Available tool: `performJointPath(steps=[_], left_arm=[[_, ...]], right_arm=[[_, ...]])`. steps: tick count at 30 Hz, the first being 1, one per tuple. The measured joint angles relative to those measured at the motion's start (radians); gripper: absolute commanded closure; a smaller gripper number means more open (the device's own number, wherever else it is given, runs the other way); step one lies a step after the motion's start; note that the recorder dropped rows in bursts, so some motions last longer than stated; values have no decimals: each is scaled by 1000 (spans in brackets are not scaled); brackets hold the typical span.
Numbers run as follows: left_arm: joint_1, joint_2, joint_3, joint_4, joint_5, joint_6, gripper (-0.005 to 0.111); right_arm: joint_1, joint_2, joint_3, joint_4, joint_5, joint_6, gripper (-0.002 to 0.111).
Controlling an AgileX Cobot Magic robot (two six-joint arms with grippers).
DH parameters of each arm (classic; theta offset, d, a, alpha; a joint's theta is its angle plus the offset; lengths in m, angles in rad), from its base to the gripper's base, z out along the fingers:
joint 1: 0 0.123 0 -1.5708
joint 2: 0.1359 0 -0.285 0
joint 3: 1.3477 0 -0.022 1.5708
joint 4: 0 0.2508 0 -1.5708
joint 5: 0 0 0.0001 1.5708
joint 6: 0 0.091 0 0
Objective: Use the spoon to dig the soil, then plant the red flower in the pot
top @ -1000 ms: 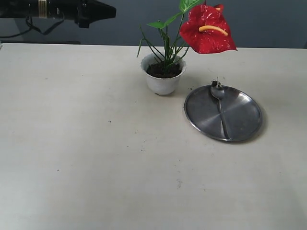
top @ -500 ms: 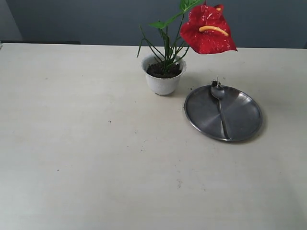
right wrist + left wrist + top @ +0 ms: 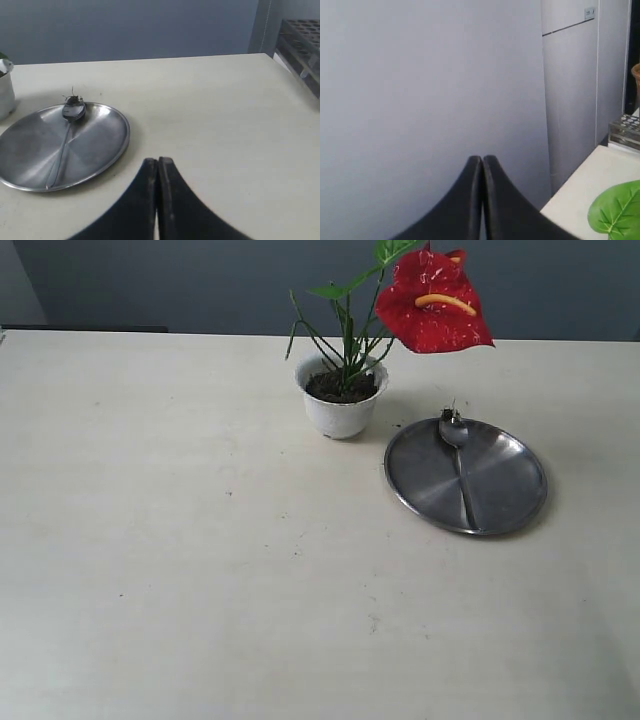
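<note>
Spoon (image 3: 457,455) on steel plate (image 3: 500,490) beside pot (image 3: 340,408).

The red flower (image 3: 436,302) is glossy scarlet with pale flecks and an orange-yellow spike, on green stems and leaves. The pot (image 3: 340,408) is plain white, the soil (image 3: 341,388) in it dark brown. The spoon (image 3: 456,439) and round plate (image 3: 500,490) are shiny grey steel. The worktop (image 3: 180,540) is off-white with tiny dark specks. Both hands, left (image 3: 482,165) and right (image 3: 158,167), are matte black.
</note>
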Motion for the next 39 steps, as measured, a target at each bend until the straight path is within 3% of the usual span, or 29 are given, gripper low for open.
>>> performJointPath(steps=[16, 39], left_arm=[[0, -329, 137, 0, 261, -119, 106], [0, -454, 196, 0, 150, -44, 106]], right_arm=[[0, 0, 0, 0, 0, 0, 109], [0, 0, 0, 0, 0, 0, 109]])
